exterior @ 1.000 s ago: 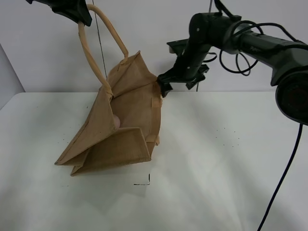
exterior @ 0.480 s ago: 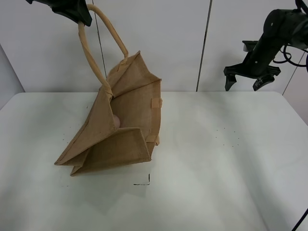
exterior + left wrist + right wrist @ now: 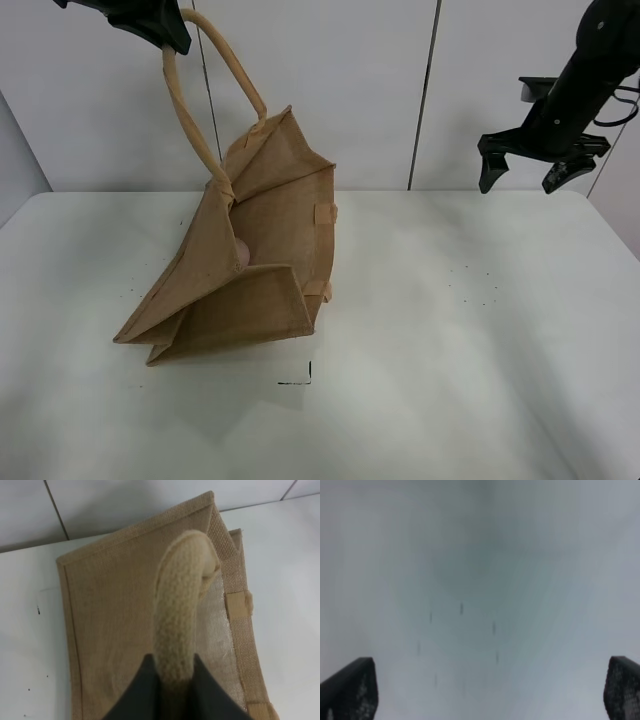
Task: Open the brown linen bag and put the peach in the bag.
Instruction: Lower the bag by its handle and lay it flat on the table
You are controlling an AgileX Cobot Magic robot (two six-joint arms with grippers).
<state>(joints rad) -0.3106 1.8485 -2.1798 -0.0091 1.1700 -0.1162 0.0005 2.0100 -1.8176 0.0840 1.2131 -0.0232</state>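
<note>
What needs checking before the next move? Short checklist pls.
1. Left gripper shut on the handle of the brown linen bag: ok.
2. Bag mouth open: ok, it gapes toward the high camera.
3. Peach in the bag: ok, a pink patch shows inside, mostly hidden.
4. Right gripper open, empty, well clear of the bag: ok.
5. Bag's lower end resting on the table: ok, tilted.
6. Bag will stand once released: cannot tell.
</note>
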